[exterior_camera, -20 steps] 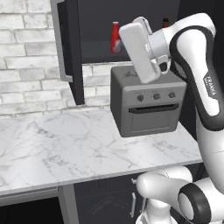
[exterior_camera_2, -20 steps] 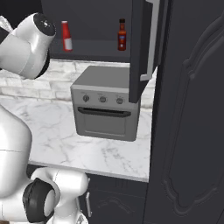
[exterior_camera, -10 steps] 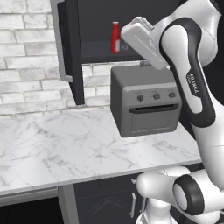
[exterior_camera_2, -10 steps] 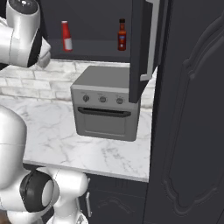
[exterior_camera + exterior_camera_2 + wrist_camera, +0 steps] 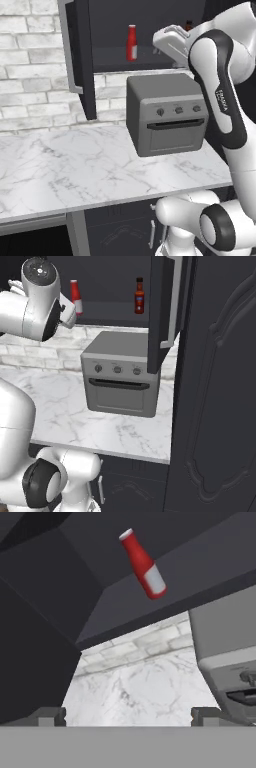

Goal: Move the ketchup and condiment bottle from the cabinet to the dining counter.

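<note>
The ketchup point(image 5: 131, 42), a red bottle with a white label and a pale cap, stands on the shelf of the open dark cabinet point(image 5: 80, 60). My gripper point(image 5: 161, 42) hovers just right of it at shelf height, apart from it. In the hand view the ketchup point(image 5: 143, 564) sits ahead and above my open gripper point(image 5: 127, 716), with nothing between the fingertips point(image 5: 50, 716). The condiment bottle point(image 5: 139, 296), reddish-brown with a black cap, stands further right on the same shelf; from the left its top point(image 5: 188, 24) peeks over my arm. The dining counter is out of view.
A grey toaster oven point(image 5: 167, 120) stands on the marble counter point(image 5: 75, 165) against the brick wall, right under the shelf. The cabinet's doors hang open: one on the left point(image 5: 82, 75), one on the right point(image 5: 162, 311). A tall dark cupboard point(image 5: 220, 386) fills the right.
The arm has swung its elbow higher and the hand has tipped more level in front of the shelf. Both bottles stand where they were.
</note>
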You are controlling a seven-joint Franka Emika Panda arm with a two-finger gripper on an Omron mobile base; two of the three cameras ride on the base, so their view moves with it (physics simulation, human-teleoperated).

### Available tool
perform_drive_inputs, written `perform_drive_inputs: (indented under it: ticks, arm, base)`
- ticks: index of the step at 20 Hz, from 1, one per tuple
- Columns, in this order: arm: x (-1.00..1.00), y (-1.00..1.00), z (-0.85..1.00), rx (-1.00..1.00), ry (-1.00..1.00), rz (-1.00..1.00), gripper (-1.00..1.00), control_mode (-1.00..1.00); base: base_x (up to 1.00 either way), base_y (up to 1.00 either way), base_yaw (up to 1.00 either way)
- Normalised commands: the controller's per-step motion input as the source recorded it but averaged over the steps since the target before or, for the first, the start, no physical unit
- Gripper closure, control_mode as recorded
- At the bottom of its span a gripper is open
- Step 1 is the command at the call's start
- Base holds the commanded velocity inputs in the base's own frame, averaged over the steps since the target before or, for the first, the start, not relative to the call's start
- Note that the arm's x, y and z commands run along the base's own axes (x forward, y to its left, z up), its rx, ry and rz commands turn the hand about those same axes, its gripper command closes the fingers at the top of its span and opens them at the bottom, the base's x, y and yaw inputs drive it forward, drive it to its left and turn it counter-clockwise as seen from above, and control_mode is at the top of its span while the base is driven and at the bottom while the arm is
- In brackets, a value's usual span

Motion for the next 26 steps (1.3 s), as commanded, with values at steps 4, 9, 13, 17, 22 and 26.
perform_drive_inputs:
  ticks: [4,9,13,17,22,26]
  arm:
    - [0.28,-0.22,0.09,0.00,0.00,0.00,-1.00,-1.00]
    - [0.35,-0.03,0.09,-0.07,-0.05,0.00,-1.00,-1.00]
    - [0.31,0.01,0.01,-0.18,-0.20,0.00,-1.00,-1.00]
    - [0.32,0.00,0.00,-0.22,-0.25,0.00,-1.00,-1.00]
    - [0.40,0.03,0.03,-0.14,-0.02,0.00,-1.00,-1.00]
    - [0.32,0.03,0.15,-0.13,0.08,0.00,-1.00,-1.00]
  base:
    - [0.00,0.00,0.00]
    - [0.00,0.00,0.00]
    - [0.00,0.00,0.00]
    - [0.00,0.00,0.00]
    - [0.00,0.00,0.00]
    - [0.00,0.00,0.00]
